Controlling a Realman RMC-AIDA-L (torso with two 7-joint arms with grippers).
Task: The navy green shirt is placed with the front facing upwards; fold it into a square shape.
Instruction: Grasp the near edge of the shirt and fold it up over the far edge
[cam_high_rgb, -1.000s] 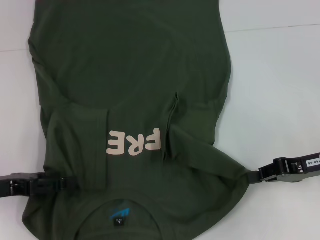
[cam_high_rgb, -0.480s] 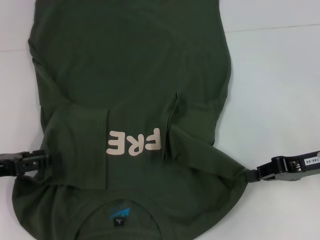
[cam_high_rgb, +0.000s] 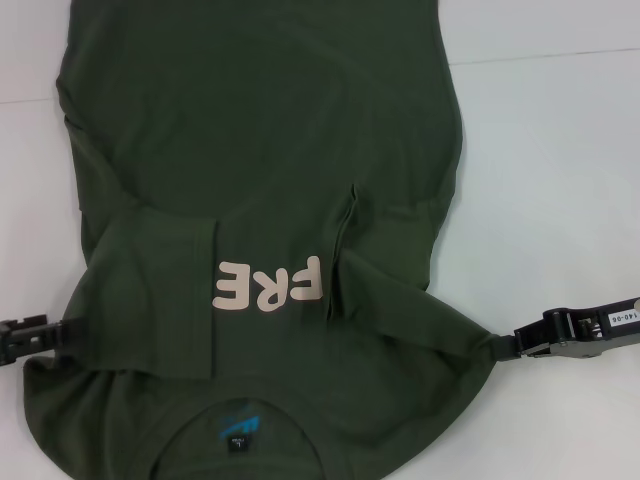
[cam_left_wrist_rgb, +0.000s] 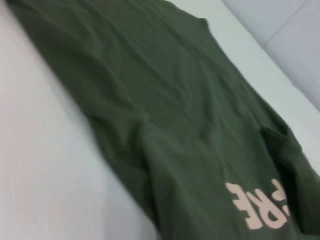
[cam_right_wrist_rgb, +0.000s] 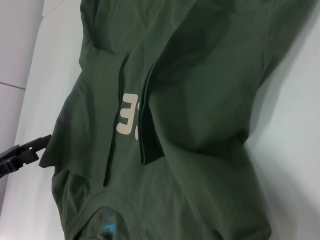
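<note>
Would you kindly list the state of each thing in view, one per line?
navy green shirt: flat, front up, both sleeves folded in over the chest, "FRE" showing.
left gripper: at the shirt's left edge, not visibly holding cloth.
right gripper: at the shirt's right edge, cloth bunched toward its tip.
table: white, shirt lying on it.

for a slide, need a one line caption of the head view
Both sleeves folded in on the green shirt; left gripper and right gripper sit at its shoulder edges.
</note>
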